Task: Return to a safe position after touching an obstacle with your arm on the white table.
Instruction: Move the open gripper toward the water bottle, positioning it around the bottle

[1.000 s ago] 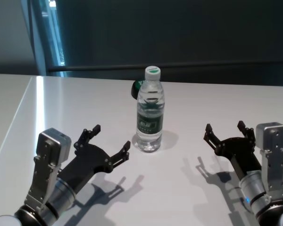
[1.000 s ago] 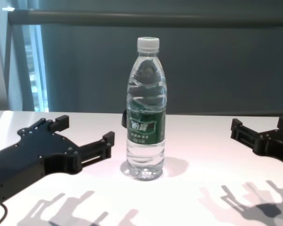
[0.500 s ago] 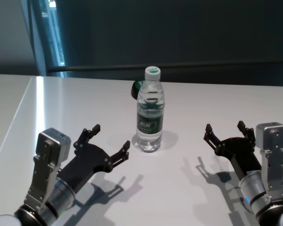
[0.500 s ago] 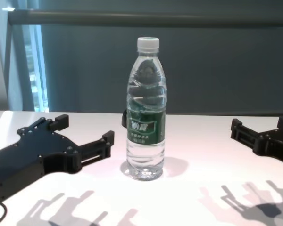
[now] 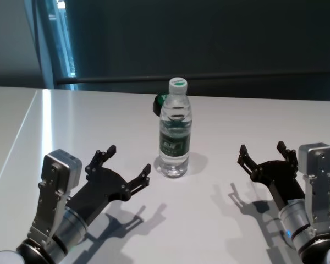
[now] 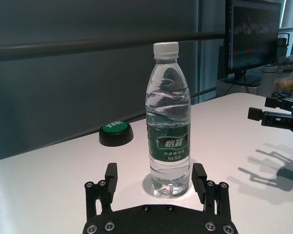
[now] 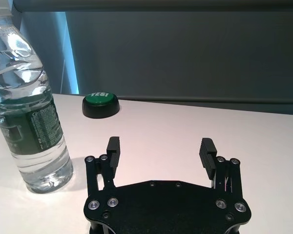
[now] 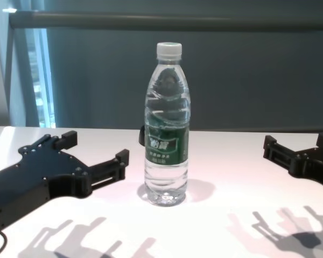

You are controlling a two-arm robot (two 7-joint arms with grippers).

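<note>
Two end effectors sit low over the white worktop (image 5: 99, 115), each with fingers spread apart and nothing between them. The left end effector (image 5: 124, 168) is in the lower left of the head view, just beside the bottle (image 5: 175, 130) but apart from it; the right end effector (image 5: 264, 153) is at lower right, well apart. The bottle stands upright at the centre of the frame: clear, water-filled, with a white cap and a dark green label. Behind it a black-based green button (image 5: 159, 102) is partly hidden in the head view and mostly covered in the chest view. Both forearms are cut off by the bottom edge.
</note>
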